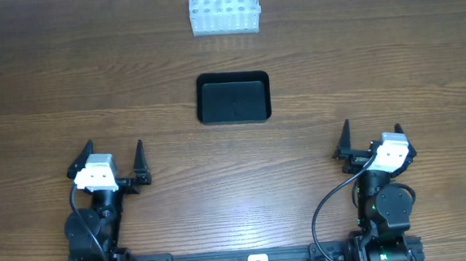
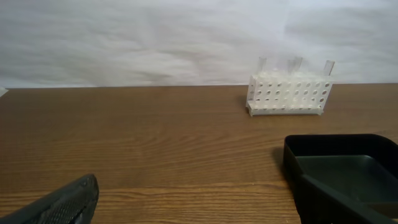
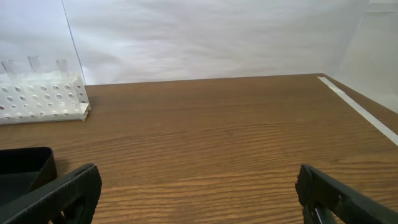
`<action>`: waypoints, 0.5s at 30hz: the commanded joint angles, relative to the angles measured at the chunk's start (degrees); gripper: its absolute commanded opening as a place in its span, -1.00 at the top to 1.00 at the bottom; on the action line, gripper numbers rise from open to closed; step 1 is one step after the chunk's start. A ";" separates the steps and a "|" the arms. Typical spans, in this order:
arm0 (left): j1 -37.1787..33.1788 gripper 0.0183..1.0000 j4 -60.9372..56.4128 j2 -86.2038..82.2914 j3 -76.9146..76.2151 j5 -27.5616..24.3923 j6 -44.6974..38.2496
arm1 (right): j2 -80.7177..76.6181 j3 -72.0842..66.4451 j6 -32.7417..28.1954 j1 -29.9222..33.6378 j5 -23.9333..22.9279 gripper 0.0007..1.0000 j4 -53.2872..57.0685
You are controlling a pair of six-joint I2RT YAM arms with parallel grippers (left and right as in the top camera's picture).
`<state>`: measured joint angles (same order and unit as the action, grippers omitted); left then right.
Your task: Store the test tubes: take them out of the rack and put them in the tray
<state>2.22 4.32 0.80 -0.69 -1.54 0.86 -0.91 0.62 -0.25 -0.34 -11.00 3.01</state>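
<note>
Progress: nil, judging by the layout. No tube lies in the tray (image 1: 200, 101); the tubes (image 2: 294, 63) all stand upright in the rack (image 1: 225, 19). You have the whole job left: pull each tube, carry it over, lay it in the tray.

Position: the rack sits at the far side of the counter (image 1: 63, 85). The tray lies near it but apart, between the rack and your arms. Left tool (image 1: 114, 148) and right tool (image 1: 372, 126) hang near their bases, well apart from both, jaws spread wide, holding nothing.

Tubes: clear, thin, tops standing proud of the white perforated rack. You can count three from the wrist views. They are faint against the pale backdrop, so take that count as probable only.
</note>
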 commanded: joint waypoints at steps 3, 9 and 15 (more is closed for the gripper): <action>-0.20 -1.00 0.04 -0.37 0.35 -0.37 -0.44 | 0.57 -0.31 -0.22 0.42 0.48 -0.99 0.22; -0.20 -1.00 0.04 -0.37 0.35 -0.37 -0.44 | 0.57 -0.31 -0.22 0.42 0.48 -0.98 0.22; -0.22 -1.00 -1.77 0.20 0.35 -0.35 -0.46 | 0.57 -0.31 -0.22 0.42 0.48 -0.99 0.22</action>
<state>2.22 4.23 0.80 -0.69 -1.54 0.86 -0.91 0.62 -0.25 -0.34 -11.00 3.03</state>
